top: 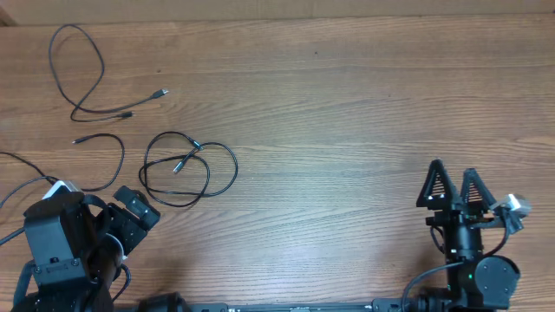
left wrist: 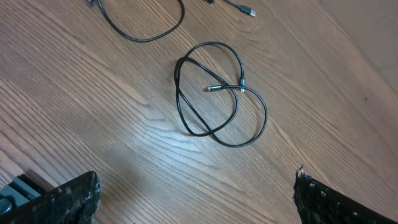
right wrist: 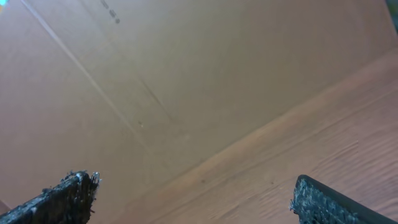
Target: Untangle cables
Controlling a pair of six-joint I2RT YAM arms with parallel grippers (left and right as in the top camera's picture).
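Across the whole scene spreads the brown wood-grain tabletop (top: 347, 104). At its near-left corner sits the black left hand (top: 139, 206), fingers spread wide with nothing between them. At the near right the black right hand (top: 453, 178) likewise stands open and empty, well apart from every cord. Far left lies the longest thin black cable (top: 101, 65), a tall loop ending in a small plug. Just beyond the left hand rests the coiled thin black cable (left wrist: 178, 93), its loops crossing one another, a plug tip lying inside the coil. Between these two lies the short curved black cable (top: 108, 136), touching neither.
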